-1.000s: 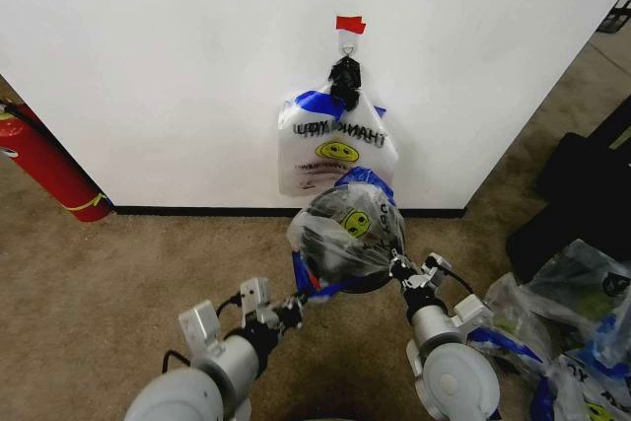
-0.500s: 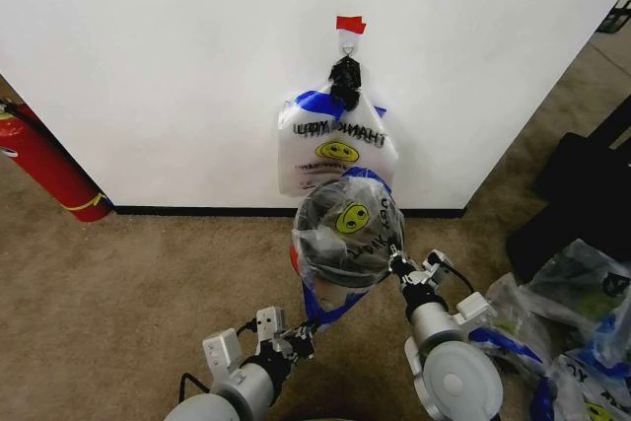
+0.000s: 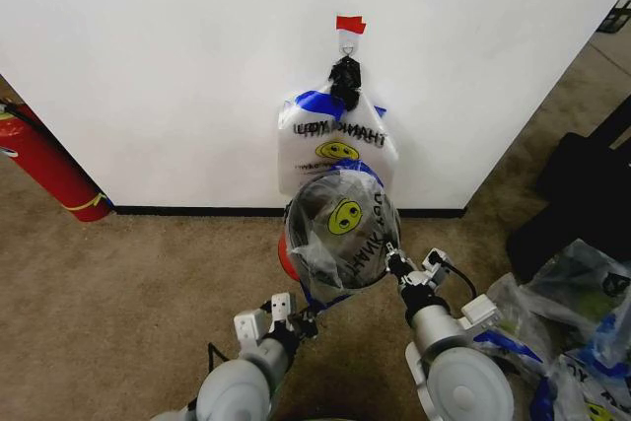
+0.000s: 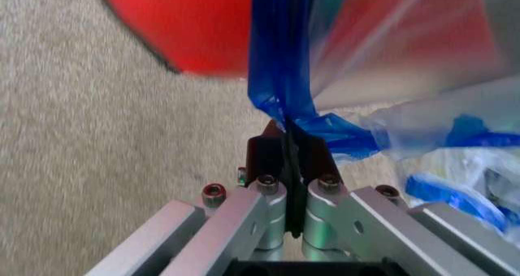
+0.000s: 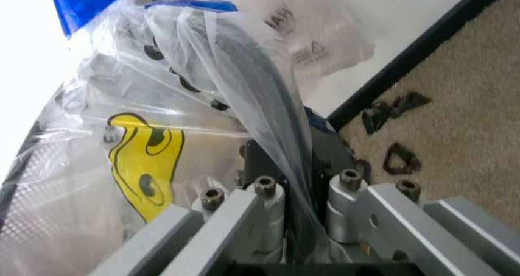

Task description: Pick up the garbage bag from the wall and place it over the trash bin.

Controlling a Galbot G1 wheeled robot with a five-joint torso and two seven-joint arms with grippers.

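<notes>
With both arms holding it from below, the garbage bag (image 3: 340, 229) is sitting stretched over the trash bin (image 3: 288, 255), between the grippers. Left gripper (image 4: 286, 143) is pinching a blue handle (image 4: 281, 56) shut; right gripper (image 5: 286, 184) is clamping clear film at the opposite rim. Beyond, the clipped bag bunch (image 3: 335, 143) is hanging on the wall (image 3: 177, 66); a fire extinguisher (image 3: 44, 170) is leaning well left.

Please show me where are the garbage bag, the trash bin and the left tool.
garbage bag (image 3: 344, 216), head view, on the yellow smiley face.
trash bin (image 3: 285, 261), head view, on its red base.
left tool (image 4: 286, 147), left wrist view, where the fingertips pinch the blue handle.
</notes>
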